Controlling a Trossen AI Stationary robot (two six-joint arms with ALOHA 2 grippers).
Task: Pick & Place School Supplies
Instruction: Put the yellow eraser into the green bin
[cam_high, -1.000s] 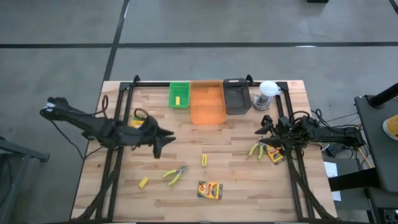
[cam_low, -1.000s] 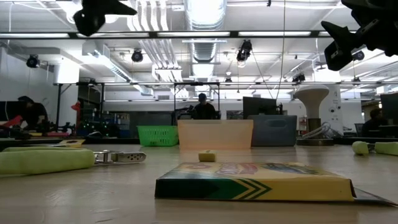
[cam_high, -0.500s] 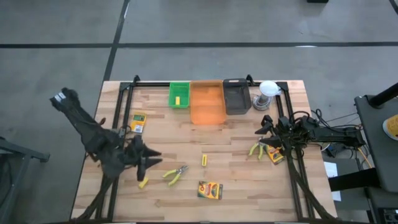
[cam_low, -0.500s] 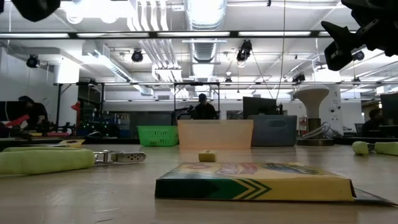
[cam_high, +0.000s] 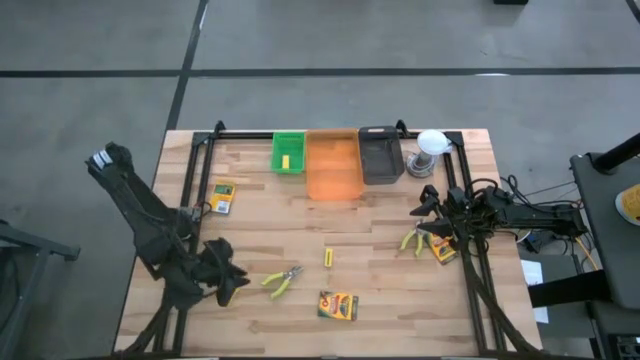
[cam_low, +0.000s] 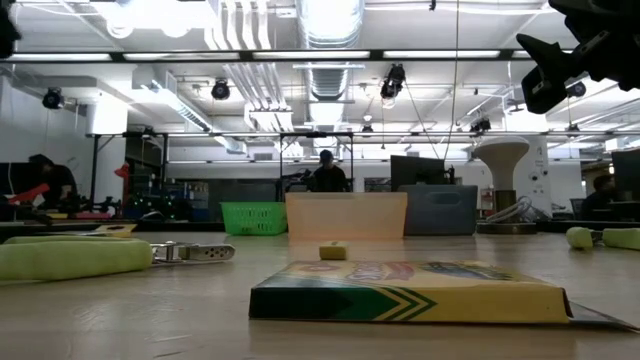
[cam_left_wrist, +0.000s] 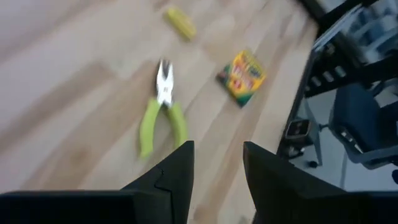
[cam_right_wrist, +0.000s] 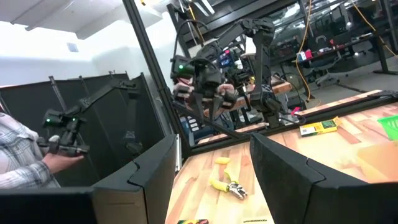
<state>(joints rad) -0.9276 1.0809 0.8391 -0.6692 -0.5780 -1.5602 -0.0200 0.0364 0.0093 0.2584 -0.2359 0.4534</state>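
Note:
In the high view my left gripper hovers over the near-left part of the table, just left of the yellow-handled pliers. Its wrist view shows it open, with the pliers, a crayon box and a short yellow block lying flat ahead. That crayon box and block lie mid-table. A second crayon box lies far left. My right gripper waits open at the right side, above the other pliers and a third crayon box.
At the far edge stand a green tray holding a yellow block, an orange tray, a black tray and a white round object. Black frame rails run along both table sides. People show in the room beyond.
My left arm has swung from the middle-left of the table toward the near edge and come lower, ending beside the pliers, over the spot where a short yellow block lay. The crayon box it covered at the far left is now uncovered.

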